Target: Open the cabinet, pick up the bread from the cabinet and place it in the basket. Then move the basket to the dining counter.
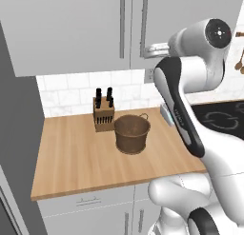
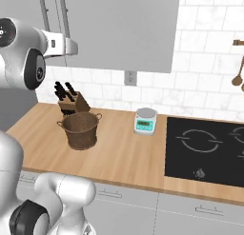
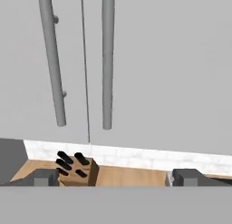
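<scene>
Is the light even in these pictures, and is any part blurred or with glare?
Left base view: soft even light, the basket casts a faint shadow on the worktop. Right base view: no glare on the black hob. Hand view: cabinet handles sharp, the finger tips slightly soft.

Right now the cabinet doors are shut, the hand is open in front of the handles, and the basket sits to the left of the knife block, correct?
Not quite: in the left base view the basket sits in front of the knife block, slightly to its right. The cabinet doors are shut and the hand is open.
</scene>
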Controlling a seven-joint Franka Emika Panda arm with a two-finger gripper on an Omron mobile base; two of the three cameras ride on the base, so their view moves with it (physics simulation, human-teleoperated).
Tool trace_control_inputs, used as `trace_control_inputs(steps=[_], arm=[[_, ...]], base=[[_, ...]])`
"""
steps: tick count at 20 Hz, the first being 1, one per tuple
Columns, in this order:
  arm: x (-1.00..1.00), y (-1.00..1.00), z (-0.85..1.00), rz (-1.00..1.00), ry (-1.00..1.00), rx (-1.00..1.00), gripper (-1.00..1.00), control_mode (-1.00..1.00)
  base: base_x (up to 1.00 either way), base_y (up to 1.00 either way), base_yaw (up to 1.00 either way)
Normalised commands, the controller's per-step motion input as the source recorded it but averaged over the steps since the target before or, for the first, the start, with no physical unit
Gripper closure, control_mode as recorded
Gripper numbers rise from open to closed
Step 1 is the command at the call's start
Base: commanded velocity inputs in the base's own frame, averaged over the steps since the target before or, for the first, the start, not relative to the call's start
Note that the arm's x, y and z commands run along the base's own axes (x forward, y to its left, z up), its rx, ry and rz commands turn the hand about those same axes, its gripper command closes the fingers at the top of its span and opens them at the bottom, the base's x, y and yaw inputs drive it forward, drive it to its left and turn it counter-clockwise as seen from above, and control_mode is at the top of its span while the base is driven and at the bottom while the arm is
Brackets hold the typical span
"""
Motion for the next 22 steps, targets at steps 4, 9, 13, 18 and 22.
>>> trace_control_inputs(steps=[4,9,13,18,22], arm=[[0.28,0.11,0.29,0.0,-0.09,0.0,-1.0,-1.0],[0.32,0.06,0.14,0.0,-0.02,0.0,-1.0,-1.0],[0.46,0.03,0.0,0.0,0.01,0.0,-1.0,-1.0],[0.5,0.15,0.0,0.0,0.0,0.0,-1.0,-1.0],[0.5,0.04,0.0,0.0,0.0,0.0,-1.0,-1.0]], base=[[0.0,0.0,0.0],[0.0,0.0,0.0],[0.0,0.0,0.0],[0.0,0.0,0.0],[0.0,0.0,0.0]])
